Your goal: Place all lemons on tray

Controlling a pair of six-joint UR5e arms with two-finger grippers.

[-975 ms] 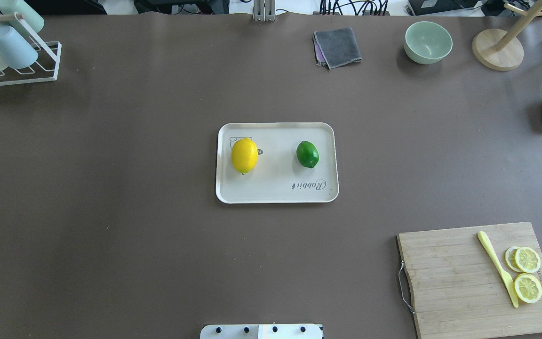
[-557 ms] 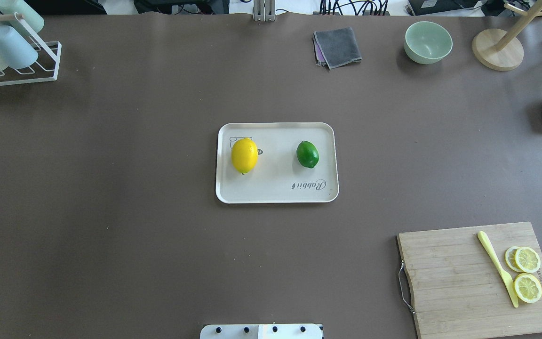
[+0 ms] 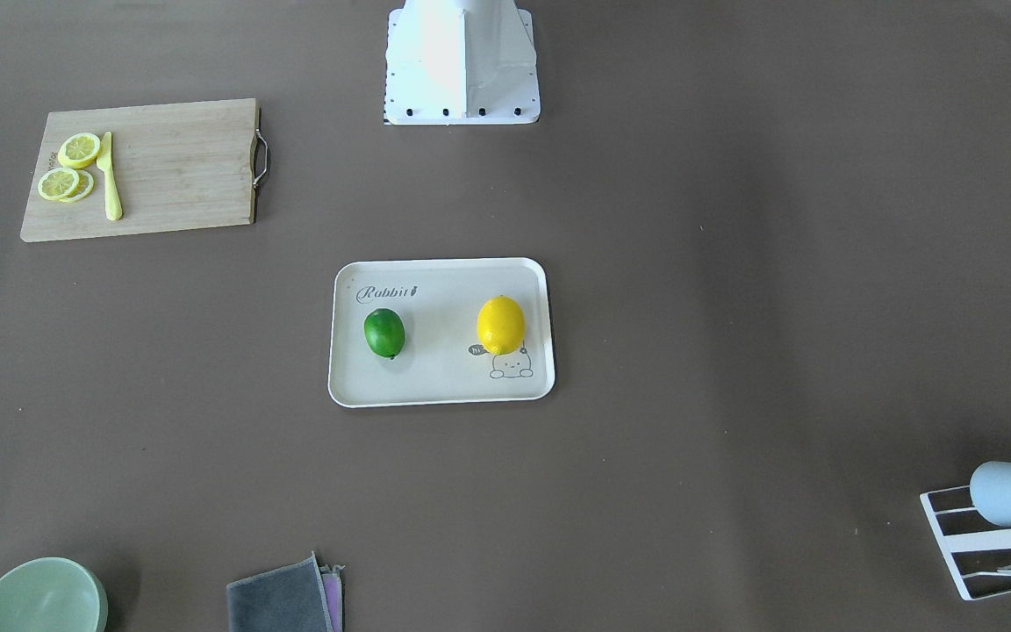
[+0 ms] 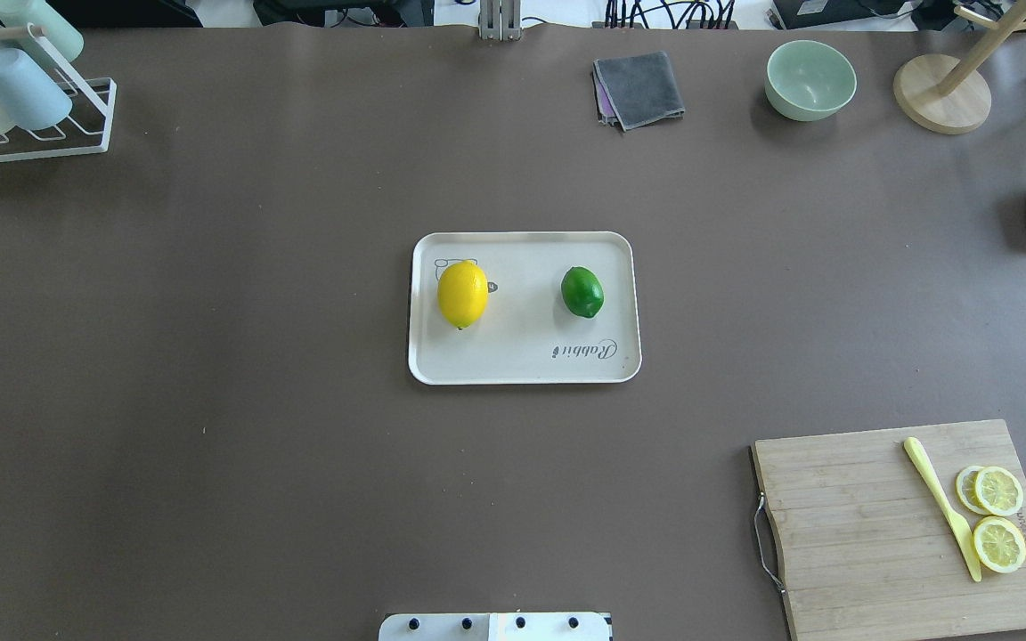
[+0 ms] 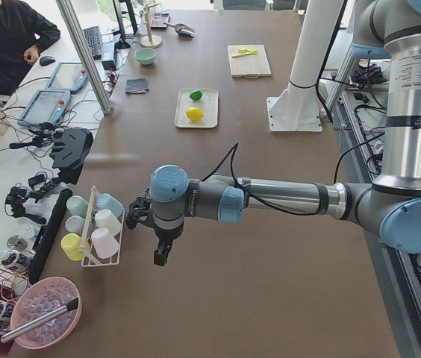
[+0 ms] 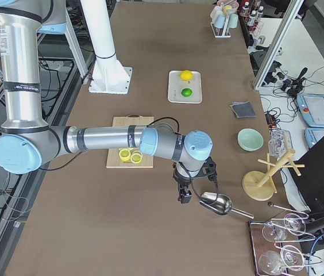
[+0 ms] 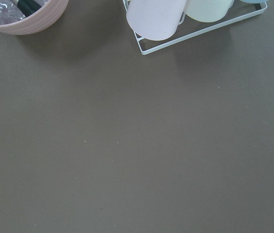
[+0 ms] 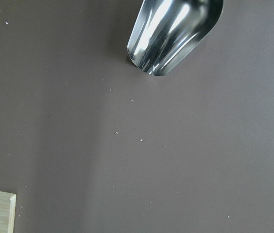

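**A:** Where did the lemons lie?

**B:** Both were on the tray [image 4: 522,369], in the middle of the surface [image 4: 210,356]. The yellow lemon [image 4: 462,294] sat on the tray's left half, partly over the bunny drawing. The green lemon [image 4: 582,292] sat on the right half. They were apart from each other, and neither touched the rim.

**A:** And the arms?

**B:** The left pincer [image 5: 161,257] hung over the surface's left end, just beside the rack [image 7: 200,30]. The right pincer [image 6: 185,197] hung over the right end, close to the scoop [image 6: 216,204]. Each showed only in a side view, so I could not tell how far either was open. Nothing appeared to be in them.

**A:** How did the fruit lie from them?

**B:** It was well apart from both, inward toward the centre. The yellow lemon was on the left arm's side and the green on the right's. Each long axis ran roughly from the robot's edge toward the far edge, the green one slightly tilted.

**A:** Was any move left?

**B:** I judged none. No whole lemon lay off the tray; only slices [image 4: 998,516] lay on the board [image 4: 851,525].
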